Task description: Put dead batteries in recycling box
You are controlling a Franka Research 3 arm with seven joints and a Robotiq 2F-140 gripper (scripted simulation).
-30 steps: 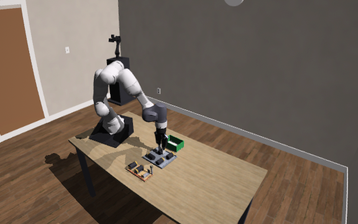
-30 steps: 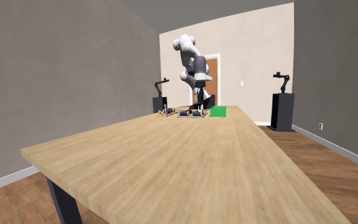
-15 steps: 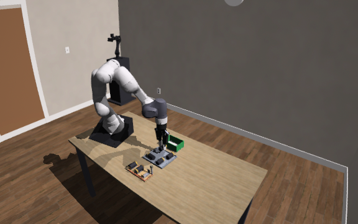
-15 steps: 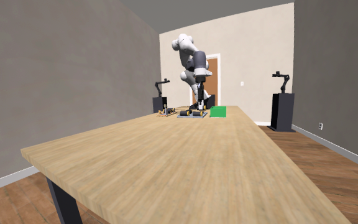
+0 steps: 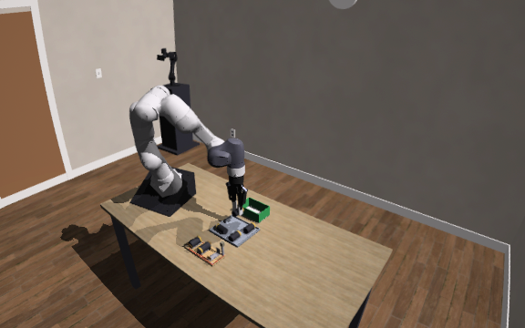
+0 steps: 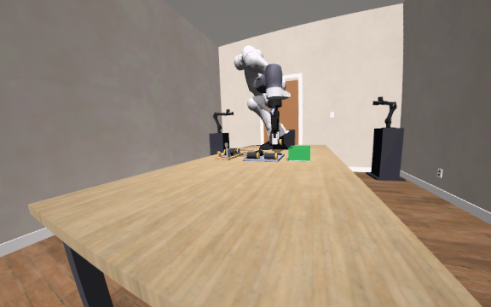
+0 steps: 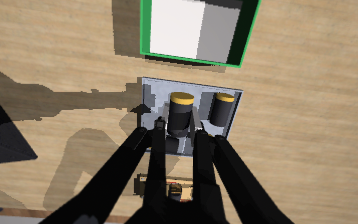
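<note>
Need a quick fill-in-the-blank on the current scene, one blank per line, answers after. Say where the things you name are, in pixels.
1. The recycling box [image 5: 265,215] [image 6: 299,153] [image 7: 241,52] is coloured ____.
2. Held between the fingers of the gripper [image 5: 238,212] [image 6: 275,141] [image 7: 179,120] is a ____.
3. The bands on the ends of the batteries in the tray [image 5: 237,245] [image 6: 264,160] [image 7: 232,117] are ____.
4. The number of batteries lying in the holder [image 5: 212,263] [image 6: 229,159] is ____.

Missing words: green; battery; yellow; two

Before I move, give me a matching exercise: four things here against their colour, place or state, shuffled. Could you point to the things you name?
1. raised battery [image 6: 280,141] [image 7: 180,114]
2. recycling box [image 5: 262,215] [image 6: 299,153] [image 7: 145,27]
3. tray [image 5: 235,225] [image 6: 263,160] [image 7: 155,86]
4. battery holder [image 5: 211,262] [image 6: 228,158] [image 7: 186,192]

A. carries three batteries
B. between the end effector's [image 5: 237,212] [image 6: 274,141] [image 7: 180,120] fingers
C. orange-edged, carries two batteries
D. green, standing upright

Pairs: 1-B, 2-D, 3-A, 4-C
</note>
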